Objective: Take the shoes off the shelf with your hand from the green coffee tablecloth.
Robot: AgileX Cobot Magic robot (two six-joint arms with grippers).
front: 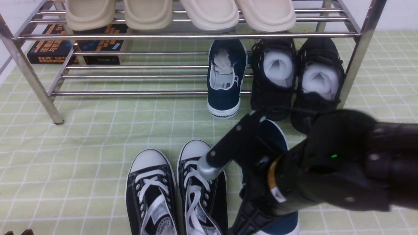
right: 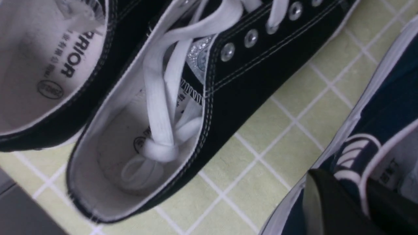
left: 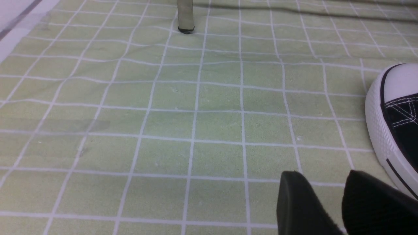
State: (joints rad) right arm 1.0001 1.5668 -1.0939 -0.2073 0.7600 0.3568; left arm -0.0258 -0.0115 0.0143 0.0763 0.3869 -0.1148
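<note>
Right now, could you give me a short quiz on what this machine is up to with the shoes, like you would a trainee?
1. True or false: both navy slip-ons are on the shoe rack.
2. Multiple choice: which shoe is the right gripper gripping? (a) a black-and-white lace-up, (b) a navy slip-on, (c) an all-black shoe.
3. Fill in the blank: the dark books show behind the rack's ____ side, as the front view has it.

Key: 1. False, one is held above the green cloth; 2. b; 3. left.
</note>
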